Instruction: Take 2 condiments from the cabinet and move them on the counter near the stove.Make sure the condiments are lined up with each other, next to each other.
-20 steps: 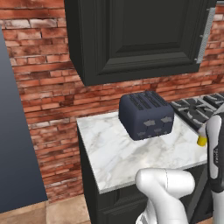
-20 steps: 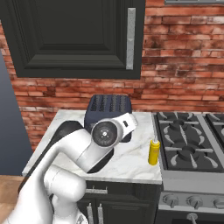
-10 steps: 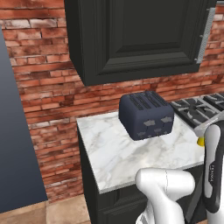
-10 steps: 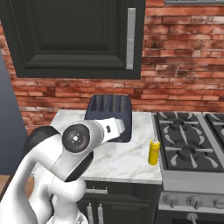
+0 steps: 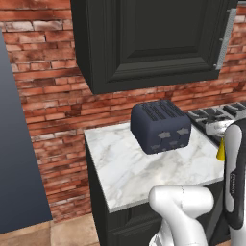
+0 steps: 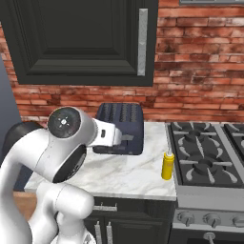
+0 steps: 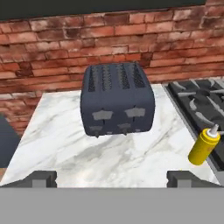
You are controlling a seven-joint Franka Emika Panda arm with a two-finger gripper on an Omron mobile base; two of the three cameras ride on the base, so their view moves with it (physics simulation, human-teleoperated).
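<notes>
The yellow squeeze bottle (image 6: 167, 166) stands upright on the white marble table (image 6: 128, 174), at the table's edge just beside the black gas stove (image 6: 206, 157), on the side away from the brick wall (image 6: 200, 71). In the hand view the same bottle (image 7: 203, 146) shows its white pointed nozzle and sits close to the stove's dark grates (image 7: 199, 103). In the left base view only a sliver of the bottle (image 5: 221, 151) shows beside the white arm.

A dark blue-grey slotted toaster (image 7: 117, 99) rests on the table between the bottle and the brick wall, well apart from the bottle. Above the toaster hangs the black panelled wall cabinet (image 6: 81, 40), its door closed, with a long grey bar handle (image 6: 142, 42) running upright along its stove-side edge.

The hand (image 7: 112, 177) is spread wide and holds nothing; its two dark fingertips (image 7: 43, 177) stand far apart above the table's front edge, facing the toaster.
</notes>
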